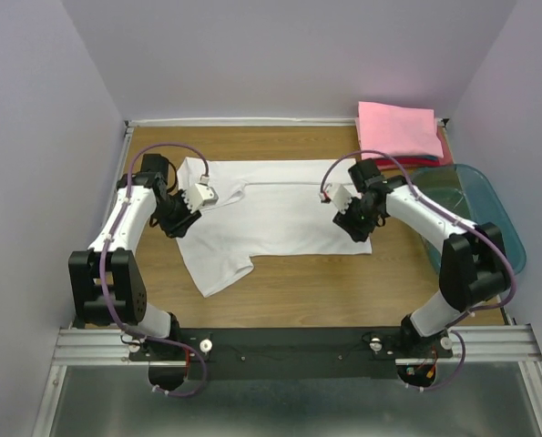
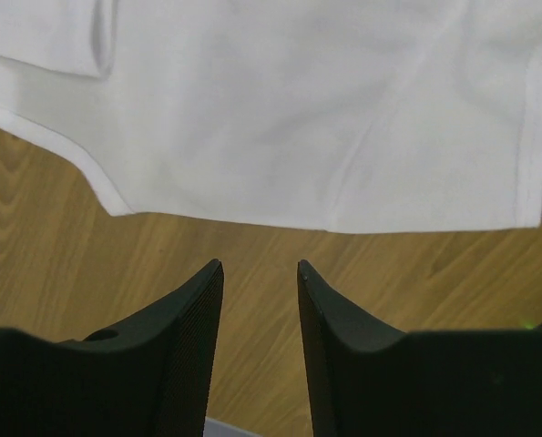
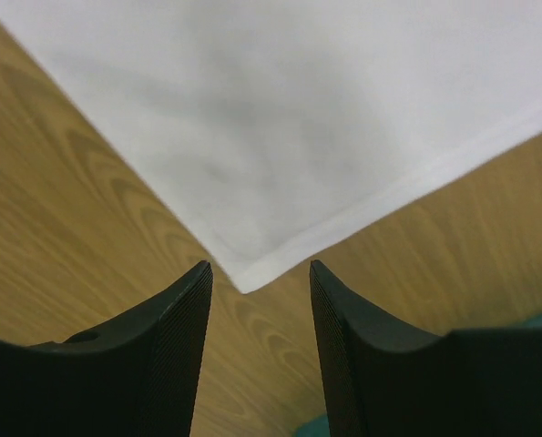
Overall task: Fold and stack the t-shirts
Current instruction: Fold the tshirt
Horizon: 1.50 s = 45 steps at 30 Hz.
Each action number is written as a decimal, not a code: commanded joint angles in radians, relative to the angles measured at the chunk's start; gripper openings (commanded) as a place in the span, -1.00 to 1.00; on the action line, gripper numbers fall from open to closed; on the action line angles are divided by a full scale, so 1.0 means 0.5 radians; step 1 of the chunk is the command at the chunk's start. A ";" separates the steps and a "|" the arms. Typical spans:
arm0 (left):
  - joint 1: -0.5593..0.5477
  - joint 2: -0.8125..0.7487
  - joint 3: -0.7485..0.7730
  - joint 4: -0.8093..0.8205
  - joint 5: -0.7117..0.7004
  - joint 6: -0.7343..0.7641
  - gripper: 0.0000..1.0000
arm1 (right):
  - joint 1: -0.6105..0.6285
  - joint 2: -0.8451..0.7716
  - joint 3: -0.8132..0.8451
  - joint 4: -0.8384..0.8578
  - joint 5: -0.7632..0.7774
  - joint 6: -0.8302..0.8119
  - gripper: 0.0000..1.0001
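A white t-shirt lies spread flat on the wooden table, one sleeve pointing toward the near edge. My left gripper is open and empty at the shirt's left edge; in the left wrist view its jaws stand over bare wood just short of the shirt's hem. My right gripper is open and empty at the shirt's near right corner; in the right wrist view that corner lies just ahead of the gripper, between the jaws. A folded pink t-shirt lies at the back right.
A teal plastic bin stands at the right edge of the table, close to my right arm. The pink shirt rests on something red. Lilac walls close in the back and both sides.
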 commanded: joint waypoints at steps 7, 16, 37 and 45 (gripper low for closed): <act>-0.011 -0.140 -0.318 -0.075 0.038 0.190 -0.06 | 0.118 0.008 -0.448 0.236 0.314 -0.110 0.08; -0.014 -0.149 -0.358 -0.068 0.038 0.209 -0.06 | 0.128 0.033 -0.467 0.285 0.346 -0.144 0.03; -0.425 -0.143 -0.794 0.419 -0.278 0.126 -0.03 | 0.164 0.073 -0.543 0.331 0.373 -0.135 -0.99; -0.453 -0.067 -0.886 0.484 -0.320 0.159 -0.23 | 0.164 0.057 -0.553 0.328 0.382 -0.116 -0.99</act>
